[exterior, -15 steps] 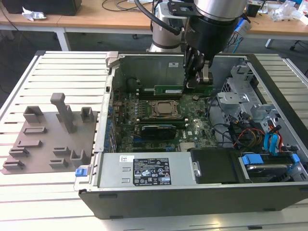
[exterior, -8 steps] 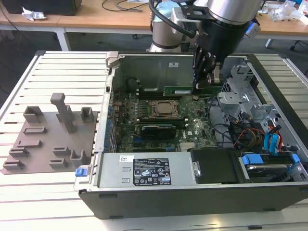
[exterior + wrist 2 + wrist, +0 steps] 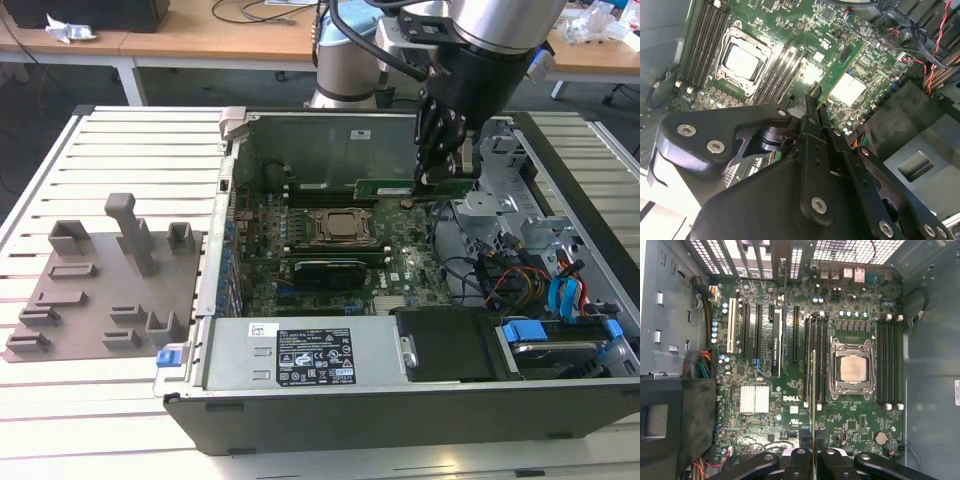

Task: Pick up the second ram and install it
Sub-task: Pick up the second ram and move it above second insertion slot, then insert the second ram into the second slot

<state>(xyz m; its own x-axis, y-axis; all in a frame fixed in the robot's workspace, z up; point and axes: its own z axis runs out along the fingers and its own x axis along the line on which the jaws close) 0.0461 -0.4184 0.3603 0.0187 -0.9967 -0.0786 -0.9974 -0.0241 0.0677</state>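
Tool [image 3: 441,176] clamped on second ram [image 3: 390,187] | over motherboard slots [image 3: 816,340] | case wall [image 3: 330,140] near

Bright, even room light; glare washed out CPU lid [image 3: 742,61] and heatsink [image 3: 849,91]; gripper [image 3: 815,102] showed dark in foreground.

The power supply label [image 3: 320,358] is illegible.

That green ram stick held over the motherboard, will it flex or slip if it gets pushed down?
The second ram is probably stiff: held near its middle by the gripper, it juts out level without sagging. It is likely light, showing as a thin edge in the first wrist view. It might pivot between the fingers if pushed.
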